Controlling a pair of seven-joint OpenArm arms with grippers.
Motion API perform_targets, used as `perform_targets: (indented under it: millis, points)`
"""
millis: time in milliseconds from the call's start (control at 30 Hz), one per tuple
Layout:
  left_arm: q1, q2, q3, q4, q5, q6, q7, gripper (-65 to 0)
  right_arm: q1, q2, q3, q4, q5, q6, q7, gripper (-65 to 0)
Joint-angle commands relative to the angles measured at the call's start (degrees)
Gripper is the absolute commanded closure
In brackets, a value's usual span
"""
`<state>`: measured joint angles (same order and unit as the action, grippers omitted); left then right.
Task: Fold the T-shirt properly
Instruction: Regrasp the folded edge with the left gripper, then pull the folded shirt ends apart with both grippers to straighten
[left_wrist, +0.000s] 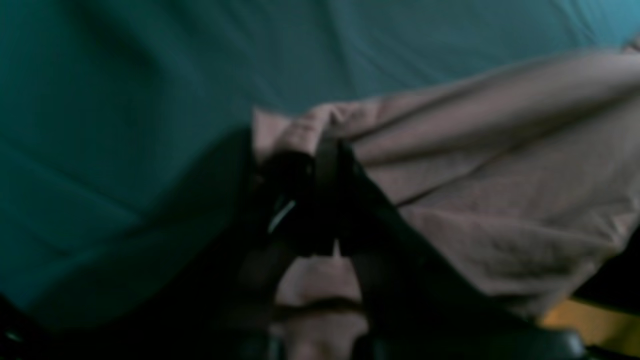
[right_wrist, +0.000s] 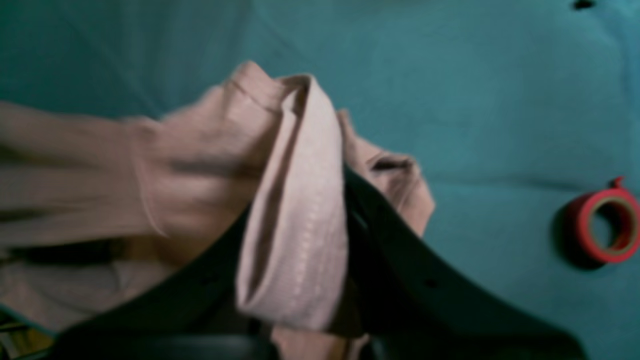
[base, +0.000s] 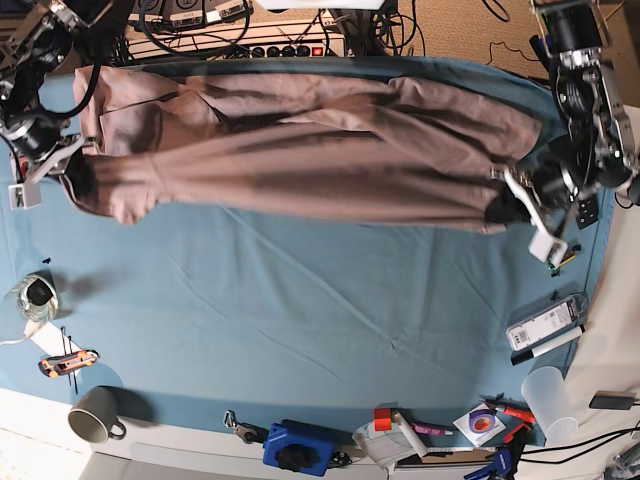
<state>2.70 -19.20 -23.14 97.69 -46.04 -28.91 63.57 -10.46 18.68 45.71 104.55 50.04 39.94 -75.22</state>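
I have the T-shirt (base: 300, 150) stretched out between my two arms along the far side of the surface (base: 320, 310), over the teal cloth, its bulk gathered into long folds and sagging a little in the middle. My left gripper (left_wrist: 327, 150) is pinched tight on one end of the fabric, and my right gripper (right_wrist: 320, 210) is clamped on a bunched fold at the other end. I judge the folding barely begun: the garment is lifted and spread lengthwise, but no neat fold is laid, the sleeves are not tucked, and it has yet to be set down flat and squared. As for writing, I can read none: the shirt is plain, the red tape roll (right_wrist: 602, 225) shows no lettering, and the small items along the near edge are too small to make out.
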Motion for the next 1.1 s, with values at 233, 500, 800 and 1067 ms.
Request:
perform_targets:
  millis: [233, 500, 800, 1067]
  points:
    - [-2.86, -0.83, -0.28, 0.94, 6.67, 0.90, -2.08, 0.0, 2.25, 1.16, -4.26, 0.72, -5.27, 0.06, 5.03, 0.0]
    - [-2.89, -1.01, -1.11, 0.94, 12.63, 5.11, -4.70, 0.0, 5.99, 1.16, -15.13, 0.46, -17.94, 0.06, 11.91, 0.0]
    - [-2.89, -4.48, -1.16, 0.94, 16.39, 7.08, -7.85, 0.0, 18.12, 1.16, -17.70, -16.22, -19.89, 0.06, 14.45, 0.0]
    - [-2.93, -4.94, -1.16, 0.94, 19.04, 8.04, -9.49, 0.0, 24.44, 1.16, -17.70, -18.82, -20.11, 0.06, 15.32, 0.0]
